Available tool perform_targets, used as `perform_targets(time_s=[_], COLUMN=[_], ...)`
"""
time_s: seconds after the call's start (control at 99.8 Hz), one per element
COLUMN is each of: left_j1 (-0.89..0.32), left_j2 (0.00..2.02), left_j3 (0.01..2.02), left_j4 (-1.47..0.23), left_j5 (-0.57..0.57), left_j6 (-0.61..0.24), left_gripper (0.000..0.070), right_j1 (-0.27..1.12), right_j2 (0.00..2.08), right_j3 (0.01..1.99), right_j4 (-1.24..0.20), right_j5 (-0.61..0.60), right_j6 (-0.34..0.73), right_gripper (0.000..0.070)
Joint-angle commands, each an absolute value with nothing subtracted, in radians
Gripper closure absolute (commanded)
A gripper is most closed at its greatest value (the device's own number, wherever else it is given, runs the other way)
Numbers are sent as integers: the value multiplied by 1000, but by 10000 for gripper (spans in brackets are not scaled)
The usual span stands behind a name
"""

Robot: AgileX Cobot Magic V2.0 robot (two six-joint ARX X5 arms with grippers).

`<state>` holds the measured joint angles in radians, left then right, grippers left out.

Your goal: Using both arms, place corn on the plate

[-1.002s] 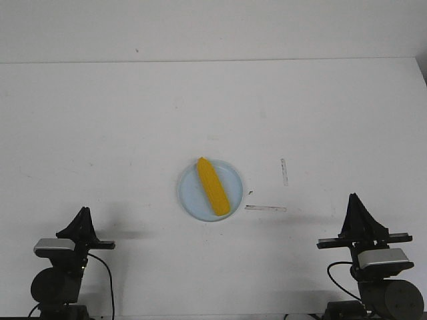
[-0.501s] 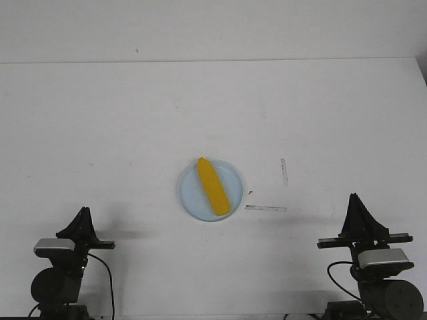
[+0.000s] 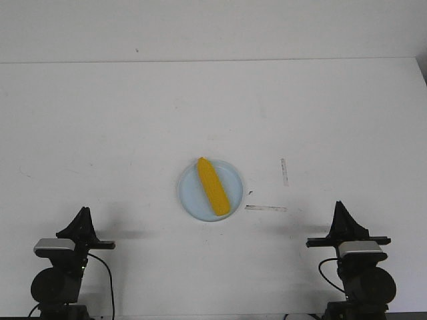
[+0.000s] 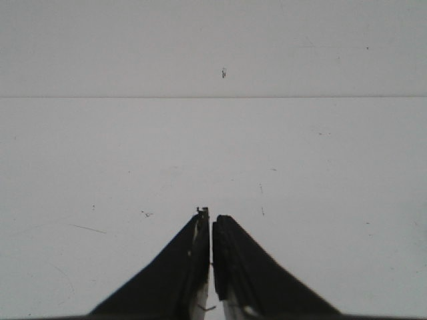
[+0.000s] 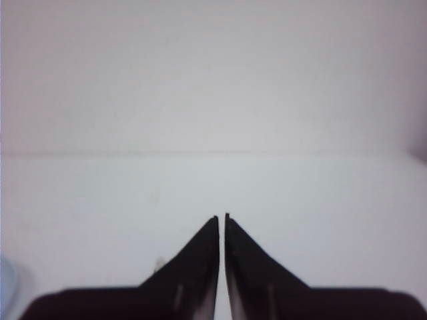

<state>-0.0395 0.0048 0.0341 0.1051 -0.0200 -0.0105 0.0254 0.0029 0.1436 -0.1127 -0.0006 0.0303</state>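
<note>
The yellow corn [image 3: 213, 186] lies diagonally on the pale blue plate [image 3: 190, 198] in the middle of the white table, tapered end toward the far side. My left gripper [image 3: 83, 215] is at the near left edge, shut and empty, well apart from the plate. In the left wrist view [image 4: 211, 215] its jaws stand closed over bare table. My right gripper [image 3: 340, 207] is at the near right edge, shut and empty. In the right wrist view [image 5: 221, 217] its jaws are closed; a sliver of the plate [image 5: 5, 283] shows at the edge.
Two thin grey tape strips lie right of the plate, one along the table [image 3: 265, 208] and one pointing away [image 3: 284, 171]. The table's far edge [image 3: 213, 61] meets a white wall. The table's right edge [image 3: 421, 73] is at the far right.
My right arm has swung a little to the left and its gripper now points slightly more toward the plate. The left arm, corn and plate have not moved.
</note>
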Motion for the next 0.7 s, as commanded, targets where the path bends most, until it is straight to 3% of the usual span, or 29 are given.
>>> perform_targets(time_s=[0.0,0.18,0.691], left_j1=[-39,-39,-39], left_j2=[3,3,3], left_j3=[14,14,14], left_j4=[122,121,122], left_j5=[-19,-19,-19], left_j6=[-12,-12,-12], left_gripper=[698,698,698], right_j1=[27,27,27], right_j2=[1,1,1], right_j3=[115,10,13], right_j4=[-96,-12,-21], right_j5=[-2,-31,-27], right_j6=[25,28,28], right_gripper=[685,685,685])
